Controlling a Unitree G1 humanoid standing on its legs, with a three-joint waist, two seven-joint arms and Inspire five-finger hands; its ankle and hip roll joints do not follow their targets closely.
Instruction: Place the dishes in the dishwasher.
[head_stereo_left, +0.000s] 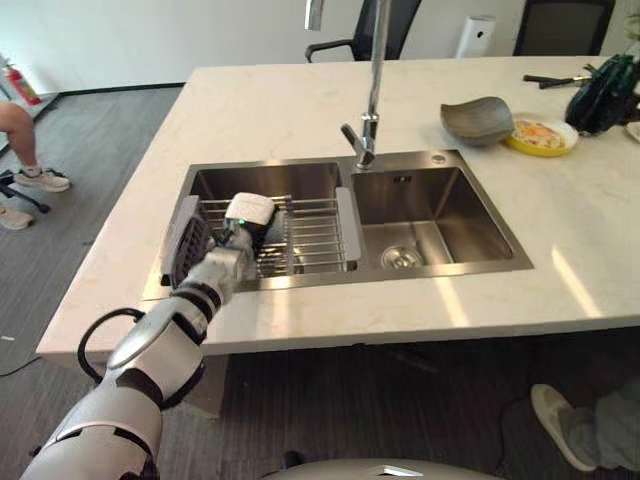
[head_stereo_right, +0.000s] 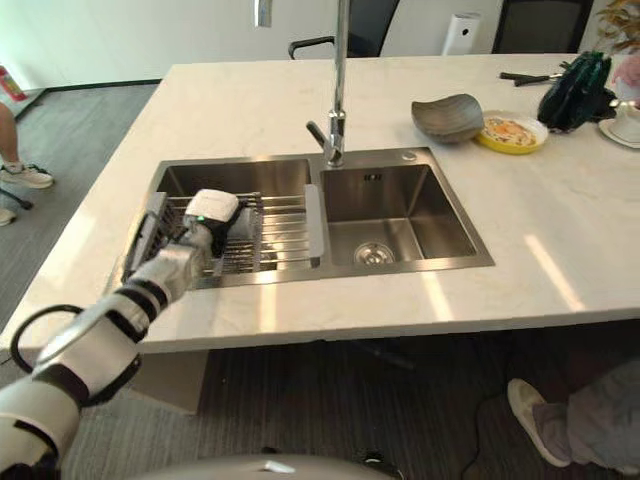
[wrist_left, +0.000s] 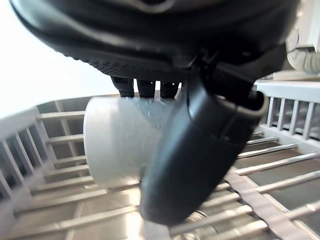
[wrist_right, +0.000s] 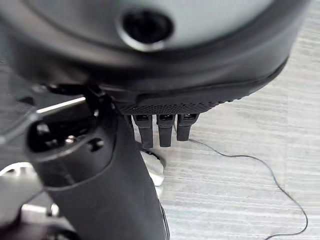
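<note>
Over the sink rack (head_stereo_left: 310, 240), left hand (wrist_left: 200, 165) grasping 1 white cup (wrist_left: 120, 140), 2 dishes on counter (head_stereo_left: 300, 100).

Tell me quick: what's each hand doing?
Left hand: closing on a white cup over the sink rack.
Right hand: open, holding nothing.

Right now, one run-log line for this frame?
left hand: closing on white cup | place: over wire dish rack in left sink basin | right hand: idle by floor, open | grey bowl, yellow plate: on counter
</note>
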